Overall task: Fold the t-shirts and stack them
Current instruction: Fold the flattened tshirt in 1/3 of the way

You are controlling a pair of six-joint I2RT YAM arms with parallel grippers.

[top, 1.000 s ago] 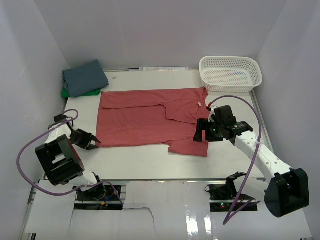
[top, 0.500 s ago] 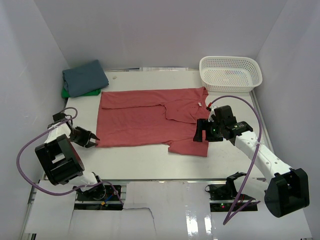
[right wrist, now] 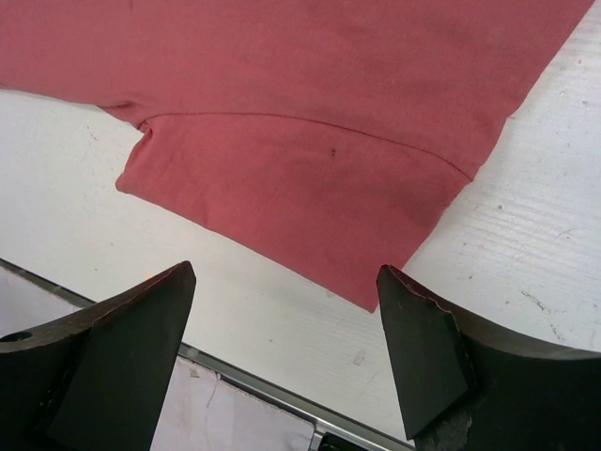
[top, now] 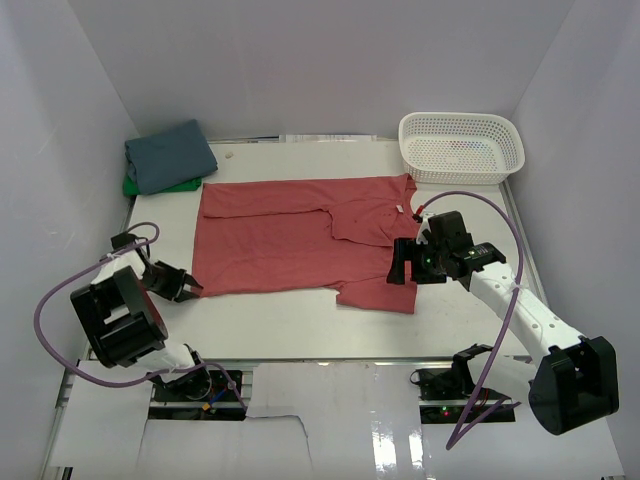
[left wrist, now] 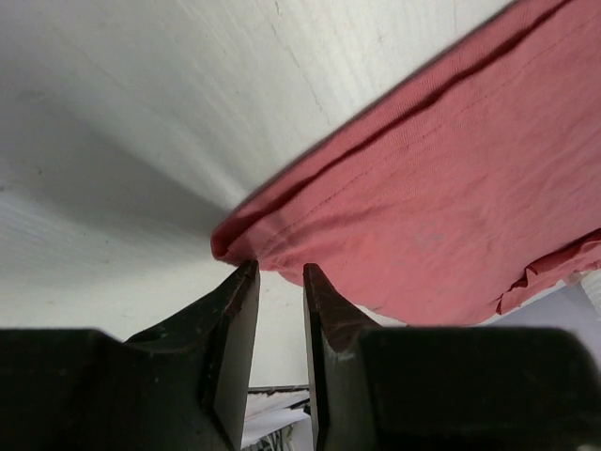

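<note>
Top external view, coral-red t-shirt (top: 290, 235) on counter (top: 300, 318) with its far side folded inward, left claw (top: 187, 287) narrowly apart, empty, at its near-left corner, right claw (top: 399, 263) wide apart over its near-right sleeve.

Overhead view wide; both wrists close on shirt (top: 300, 235)
</note>
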